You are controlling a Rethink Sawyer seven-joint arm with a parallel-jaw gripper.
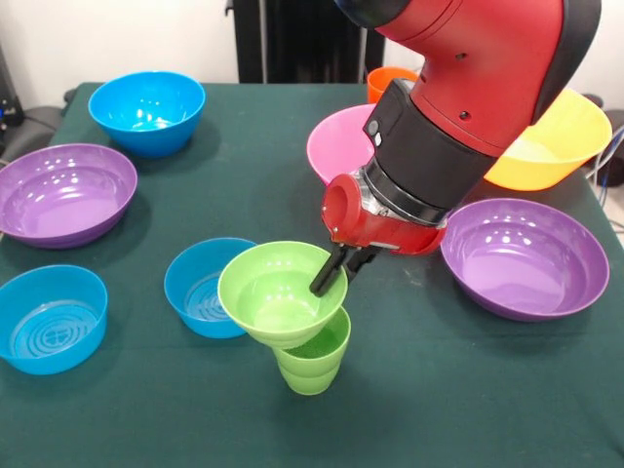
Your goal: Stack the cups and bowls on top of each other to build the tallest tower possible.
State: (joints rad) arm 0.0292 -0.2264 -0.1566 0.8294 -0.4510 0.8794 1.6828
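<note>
A small lime green bowl (pixel 273 292) is held slightly tilted above the upright ridged lime green cup (pixel 314 366) near the table's front. My gripper (pixel 339 271) comes down from the upper right and is shut on the green bowl's right rim, with one finger (pixel 325 278) inside the bowl and the other outside. The orange cup (pixel 388 83) stands at the back, mostly hidden behind the arm. The pink bowl (pixel 336 141) sits just in front of it, partly covered by the arm.
A yellow-orange bowl (pixel 556 146) sits at the back right. Purple bowls lie at the left (pixel 63 190) and right (pixel 522 255). Blue bowls sit at the back left (pixel 146 109), the front left (pixel 49 317) and just left of the green cup (pixel 200 288).
</note>
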